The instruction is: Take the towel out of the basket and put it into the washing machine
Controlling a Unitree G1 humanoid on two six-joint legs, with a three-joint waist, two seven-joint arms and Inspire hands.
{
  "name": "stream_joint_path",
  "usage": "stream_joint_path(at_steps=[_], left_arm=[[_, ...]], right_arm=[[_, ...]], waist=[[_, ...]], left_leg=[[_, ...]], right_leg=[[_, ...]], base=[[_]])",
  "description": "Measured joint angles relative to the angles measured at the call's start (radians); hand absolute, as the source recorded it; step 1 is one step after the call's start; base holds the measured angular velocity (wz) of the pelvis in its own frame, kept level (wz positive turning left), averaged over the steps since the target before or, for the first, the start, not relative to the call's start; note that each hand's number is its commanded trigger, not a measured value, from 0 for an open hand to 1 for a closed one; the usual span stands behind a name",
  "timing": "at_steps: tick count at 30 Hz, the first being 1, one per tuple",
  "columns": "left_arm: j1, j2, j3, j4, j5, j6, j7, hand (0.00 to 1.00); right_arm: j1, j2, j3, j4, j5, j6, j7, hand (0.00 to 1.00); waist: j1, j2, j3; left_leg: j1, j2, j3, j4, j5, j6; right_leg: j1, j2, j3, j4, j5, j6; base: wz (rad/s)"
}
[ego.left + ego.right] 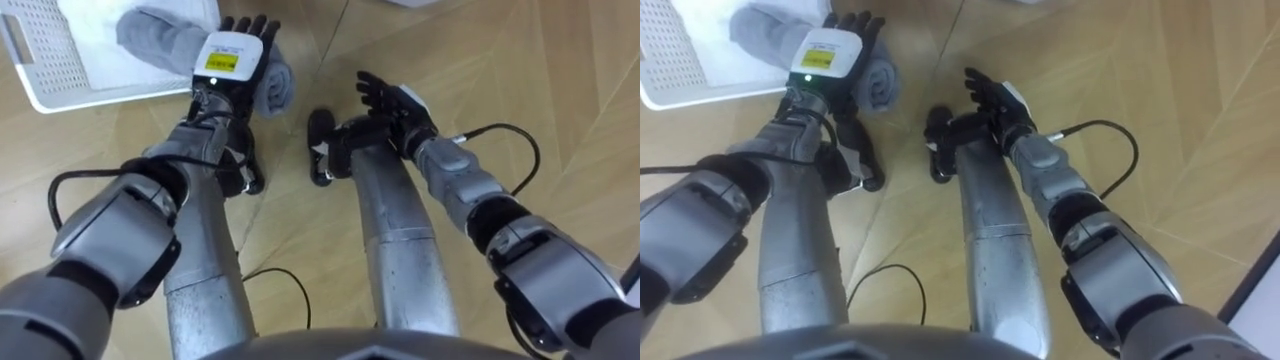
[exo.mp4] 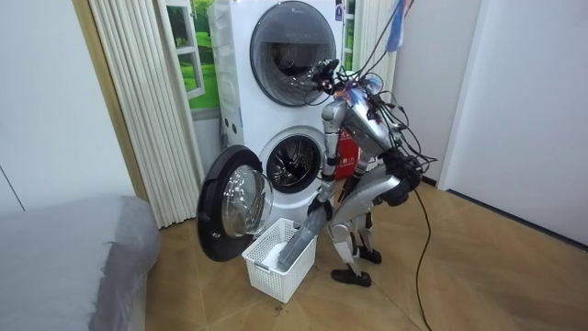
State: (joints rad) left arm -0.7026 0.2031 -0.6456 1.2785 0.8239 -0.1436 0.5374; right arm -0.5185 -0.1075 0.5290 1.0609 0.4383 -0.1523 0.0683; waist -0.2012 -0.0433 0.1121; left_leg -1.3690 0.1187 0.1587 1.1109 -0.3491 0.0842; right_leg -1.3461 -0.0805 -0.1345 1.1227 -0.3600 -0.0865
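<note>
Towel lies partly inside white basket.

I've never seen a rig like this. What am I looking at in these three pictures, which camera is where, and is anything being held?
This is a humanoid robot on two legs with two arms, each ending in a hand. Two pictures come from cameras in its head, looking down at its own arms and the wooden floor. The third comes from a camera standing in the room. There the robot bends in front of the lower washing machine, whose door is open. A white basket stands on the floor. The left hand rests on a rolled grey towel that reaches over the basket's edge; I cannot tell whether it grips the towel. The right hand is open and holds nothing.
</note>
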Motion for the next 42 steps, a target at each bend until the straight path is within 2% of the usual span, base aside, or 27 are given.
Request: stream_joint_path(at_steps=[2,5,13,21,24,27,30,31,33,34,38,42], left_arm=[[-0.005,0.008,-0.005,0.0,-0.007,-0.005,0.0,1.0],[-0.004,0.015,-0.008,0.004,-0.007,-0.007,-0.001,1.0],[-0.011,0.02,-0.024,0.011,-0.008,-0.008,-0.011,1.0],[0.01,-0.005,-0.023,0.012,-0.008,-0.01,-0.045,1.0],[0.029,-0.015,-0.022,0.012,-0.008,-0.011,-0.045,1.0],[0.045,-0.028,-0.016,0.012,-0.016,-0.011,-0.042,1.0],[0.07,-0.035,0.007,0.003,-0.048,-0.023,-0.024,1.0],[0.081,-0.036,0.017,0.003,-0.064,-0.031,-0.01,1.0],[0.091,-0.04,0.039,0.003,-0.099,-0.043,0.009,1.0],[0.091,-0.039,0.064,0.003,-0.109,-0.053,0.022,1.0],[0.091,-0.033,0.158,-0.007,-0.139,-0.059,0.101,1.0],[0.093,-0.029,0.17,-0.036,-0.221,-0.065,0.129,1.0]], right_arm=[[-0.013,0.007,0.001,0.023,0.031,0.0,0.002,0.0],[-0.018,0.01,0.009,0.025,0.047,-0.001,0.018,0.0],[-0.031,0.008,0.019,0.047,0.084,-0.001,0.038,0.0],[0.006,0.005,0.038,0.061,0.067,0.0,0.047,0.0],[0.029,0.005,0.038,0.061,0.061,0.0,0.04,0.0],[0.05,0.0,0.039,0.073,0.031,0.001,0.032,0.0],[0.078,-0.006,0.041,0.073,0.01,0.0,0.03,0.0],[0.086,-0.007,0.041,0.071,-0.007,0.0,0.025,0.0],[0.096,-0.012,0.04,0.069,-0.039,-0.001,0.017,0.0],[0.101,-0.015,0.039,0.068,-0.059,-0.001,0.013,0.0],[0.091,-0.017,0.037,0.054,-0.117,-0.002,-0.002,0.0],[0.085,-0.018,0.044,0.051,-0.128,-0.001,-0.003,0.0]], waist=[[0.0,-0.01,0.0024],[0.006,-0.024,0.0008],[0.009,-0.026,0.0001],[0.019,-0.025,-0.0005],[0.027,-0.022,-0.001],[0.053,-0.017,-0.0011],[0.081,-0.003,-0.0041],[0.088,0.007,-0.0058],[0.098,0.012,-0.0075],[0.1,0.013,-0.0083],[0.102,0.014,-0.0112],[0.102,0.014,-0.0116]], left_leg=[[0.0,0.001,0.0,-0.002,-0.002,-0.001],[-0.001,0.007,0.0,-0.002,-0.004,-0.002],[0.006,0.008,0.0,-0.001,-0.008,-0.001],[0.107,0.005,0.001,-0.04,-0.006,-0.003],[0.172,-0.01,0.002,-0.087,0.002,-0.006],[0.241,-0.011,0.004,-0.13,0.007,-0.006],[0.323,-0.014,0.003,-0.183,0.011,-0.013],[0.36,-0.018,0.001,-0.205,0.014,-0.017],[0.418,-0.035,0.002,-0.254,0.027,-0.02],[0.45,-0.047,0.0,-0.286,0.037,-0.022],[0.516,-0.065,-0.004,-0.331,0.057,-0.031],[0.556,-0.062,-0.011,-0.349,0.06,-0.034]], right_leg=[[0.0,0.002,0.001,-0.003,0.0,0.0],[0.001,0.009,0.0,-0.01,0.0,0.0],[0.01,0.009,-0.001,-0.013,0.0,0.0],[0.113,0.008,-0.006,-0.055,0.003,0.004],[0.175,0.002,-0.006,-0.094,0.005,0.007],[0.247,0.004,-0.012,-0.138,0.005,0.008],[0.334,0.007,-0.018,-0.194,0.009,0.012],[0.371,0.007,-0.021,-0.216,0.01,0.012],[0.425,-0.003,-0.024,-0.247,0.011,0.014],[0.453,-0.011,-0.027,-0.265,0.011,0.014],[0.511,-0.024,-0.034,-0.292,0.011,0.014],[0.563,-0.025,-0.059,-0.32,0.012,0.012]], base=[[-0.04],[-0.05],[0.0],[0.0],[0.07],[0.06],[0.05],[0.11],[0.2],[0.23],[0.15],[0.06]])
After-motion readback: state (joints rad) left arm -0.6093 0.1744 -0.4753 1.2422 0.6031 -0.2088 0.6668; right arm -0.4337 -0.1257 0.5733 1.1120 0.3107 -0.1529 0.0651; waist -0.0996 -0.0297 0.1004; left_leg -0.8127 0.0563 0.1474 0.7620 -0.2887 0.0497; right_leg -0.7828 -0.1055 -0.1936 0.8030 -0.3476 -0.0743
